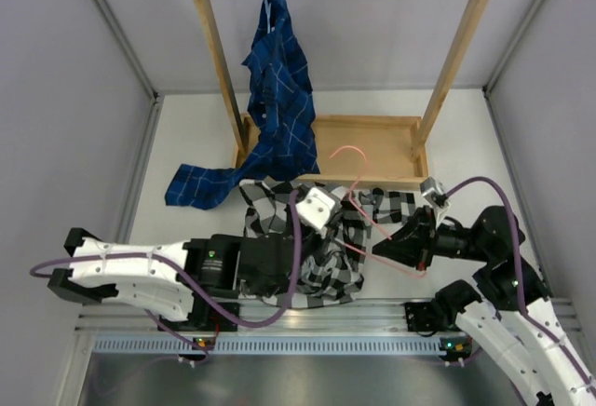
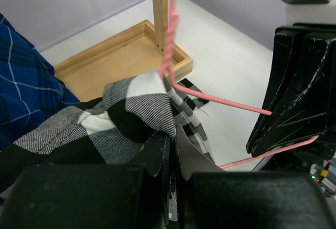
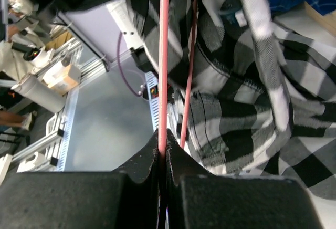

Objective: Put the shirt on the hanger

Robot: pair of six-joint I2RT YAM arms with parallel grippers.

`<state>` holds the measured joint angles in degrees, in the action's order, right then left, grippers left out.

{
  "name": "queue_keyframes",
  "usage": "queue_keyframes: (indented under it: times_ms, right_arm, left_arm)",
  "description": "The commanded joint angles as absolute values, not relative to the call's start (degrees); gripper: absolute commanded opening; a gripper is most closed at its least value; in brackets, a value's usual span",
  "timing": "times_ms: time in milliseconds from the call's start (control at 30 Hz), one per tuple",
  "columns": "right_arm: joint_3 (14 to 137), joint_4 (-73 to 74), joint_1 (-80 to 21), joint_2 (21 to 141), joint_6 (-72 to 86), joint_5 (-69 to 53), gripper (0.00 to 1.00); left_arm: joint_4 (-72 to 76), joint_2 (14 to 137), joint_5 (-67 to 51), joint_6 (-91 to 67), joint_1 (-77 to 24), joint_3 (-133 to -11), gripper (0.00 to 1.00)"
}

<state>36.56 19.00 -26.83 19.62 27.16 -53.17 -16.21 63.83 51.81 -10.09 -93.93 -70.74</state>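
The checked shirt hangs from the left end effector, just in front of the wooden rack and its tray, between the two arms. The pink hanger slants over the shirt's right part, its hook toward the tray. The left end effector is pressed together on a fold of the shirt. The right end effector pinches the hanger's wire. A blue shirt hangs from the rack's rail.
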Motion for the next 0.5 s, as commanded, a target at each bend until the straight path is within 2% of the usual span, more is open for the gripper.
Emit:
queue_keyframes:
  times_ms: [0, 167, 300, 467]
  right_arm:
    - [40.0, 12.9, -26.0, 22.9, 22.9, -50.8, 0.0]
    - [36.0, 4.9, -26.0, 21.0, 27.1, -40.5, 0.0]
    - [31.8, -3.7, -26.0, 18.2, 31.2, -42.6, 0.0]
    - [27.5, -5.5, -26.0, 14.1, 32.9, -40.8, 0.0]
  left_arm:
    - [-12.0, 65.8, 49.2, -7.8, -90.7, -73.8, 0.0]
    - [-8.1, 64.5, 38.9, -6.2, -87.9, -71.8, 0.0]
    - [-9.1, 64.3, 35.9, -5.8, -87.9, -71.1, 0.0]
    - [-10.6, 64.4, 45.6, -7.6, -87.9, -71.3, 0.0]
